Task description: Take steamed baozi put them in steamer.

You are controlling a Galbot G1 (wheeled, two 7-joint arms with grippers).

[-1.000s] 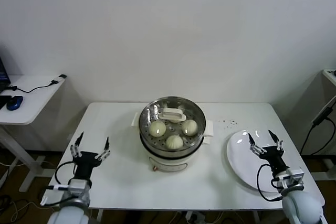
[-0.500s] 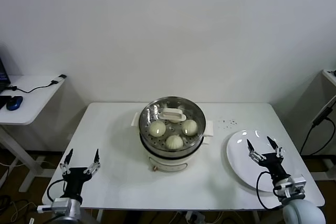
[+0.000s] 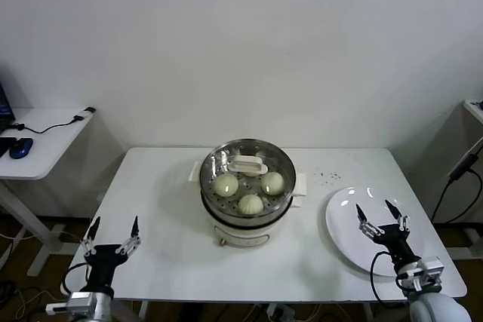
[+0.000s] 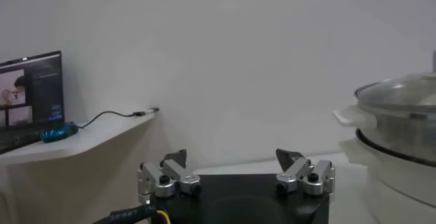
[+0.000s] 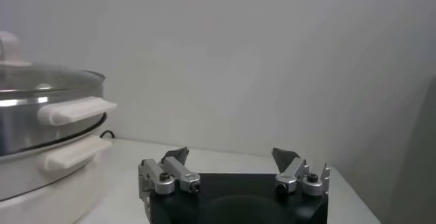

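Note:
The steamer (image 3: 247,213) stands mid-table with the glass lid (image 3: 247,164) on it. Three baozi show through the lid: one on the left (image 3: 226,184), one on the right (image 3: 272,182) and one in front (image 3: 250,203). A fourth is hidden. My left gripper (image 3: 113,233) is open and empty at the table's front left edge. My right gripper (image 3: 382,218) is open and empty above the white plate (image 3: 343,220), which holds nothing. The left wrist view shows the open left gripper (image 4: 231,158) with the steamer (image 4: 402,157) off to one side. The right wrist view shows the open right gripper (image 5: 230,156) and the steamer (image 5: 41,130).
A white side table (image 3: 45,137) with a blue mouse (image 3: 20,148) and a cable stands at the left. A lit screen (image 4: 30,89) shows in the left wrist view. Dark specks (image 3: 326,177) lie on the table right of the steamer.
Both grippers have drawn back toward the table's front edge, the left one farther. Both stay open and empty. The steamer, lid and baozi have not moved.

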